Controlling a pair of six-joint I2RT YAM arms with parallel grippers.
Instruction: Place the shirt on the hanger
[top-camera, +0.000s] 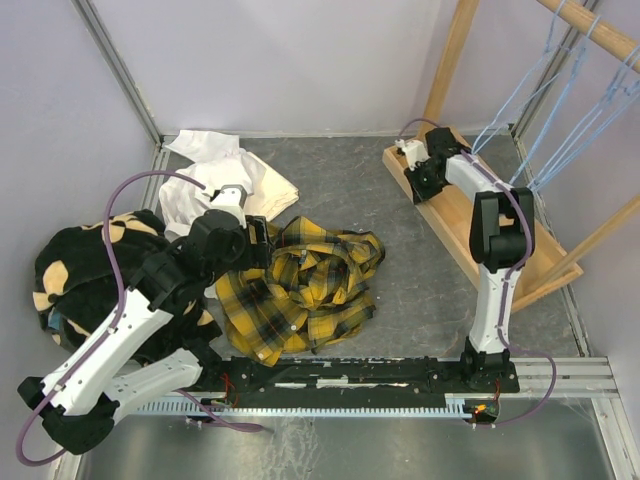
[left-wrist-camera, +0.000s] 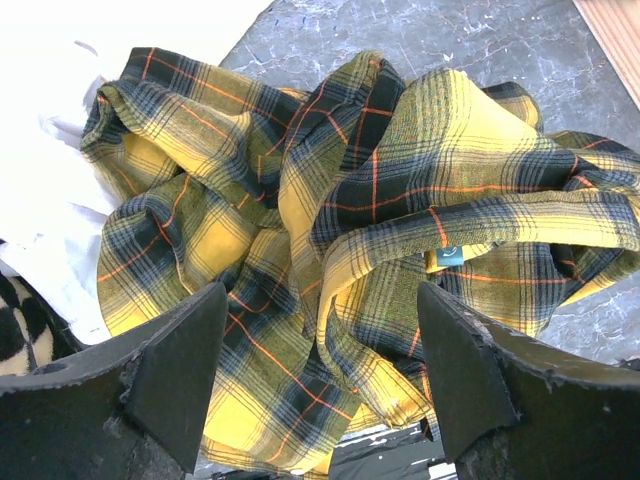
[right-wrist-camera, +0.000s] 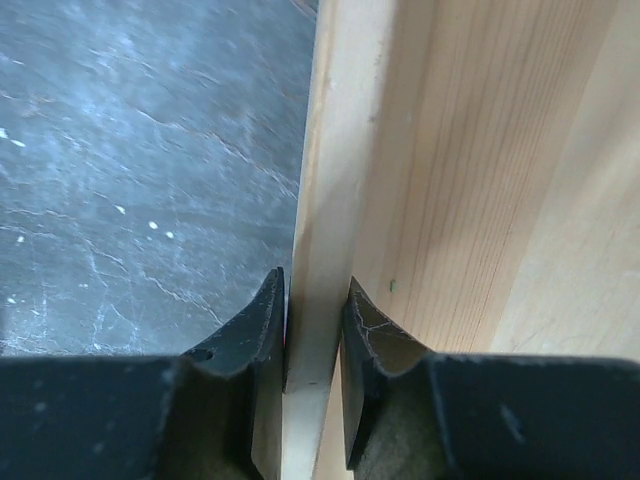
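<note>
Left hand over shirt (right: board)

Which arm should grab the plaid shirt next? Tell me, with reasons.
Left. The left gripper hangs open right above the crumpled plaid shirt; the right gripper is away, clamped on the wooden rack base.

Bright, even light; shirt sharp, white garment overexposed.

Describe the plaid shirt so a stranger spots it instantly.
On the grey marbled table, look left of centre. The yellow-and-black plaid flannel shirt lies nearest the middle, beside a plain white garment and a black fleece with tan patches. Only it is checked.
</note>
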